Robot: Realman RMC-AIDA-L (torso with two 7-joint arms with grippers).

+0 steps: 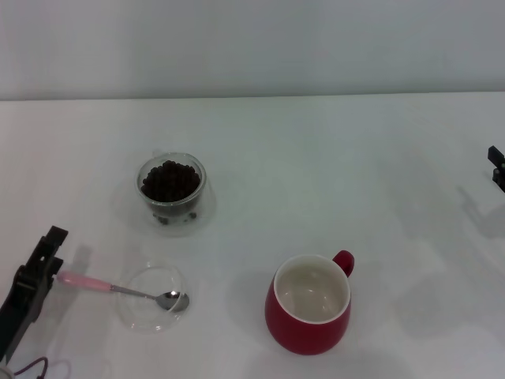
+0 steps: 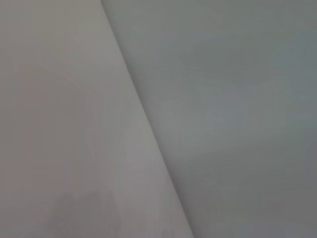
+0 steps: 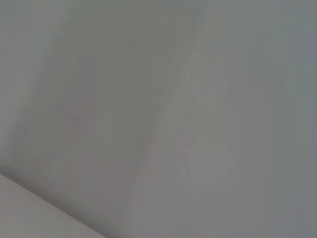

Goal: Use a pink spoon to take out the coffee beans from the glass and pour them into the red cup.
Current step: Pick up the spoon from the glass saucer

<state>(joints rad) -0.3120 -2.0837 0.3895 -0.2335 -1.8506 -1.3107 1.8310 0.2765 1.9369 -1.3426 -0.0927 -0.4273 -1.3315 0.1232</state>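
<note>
The glass [image 1: 171,192] stands left of the table's middle, heaped with dark coffee beans [image 1: 170,181]. The pink spoon [image 1: 87,282] lies nearer the front, its metal bowl resting in a flat clear dish [image 1: 152,298] and its pink handle pointing left. The handle's end lies just beside my left gripper [image 1: 46,251], which is low at the front left. The red cup [image 1: 309,306], white inside and holding nothing, stands at the front, right of centre, its handle toward the back right. My right gripper [image 1: 496,166] shows only as a black tip at the right edge. Both wrist views show only plain pale surfaces.
The white table [image 1: 331,158] runs back to a pale wall. A few beans lie at the bottom of the glass between its walls. A thin cable [image 1: 31,367] curls at the front left corner.
</note>
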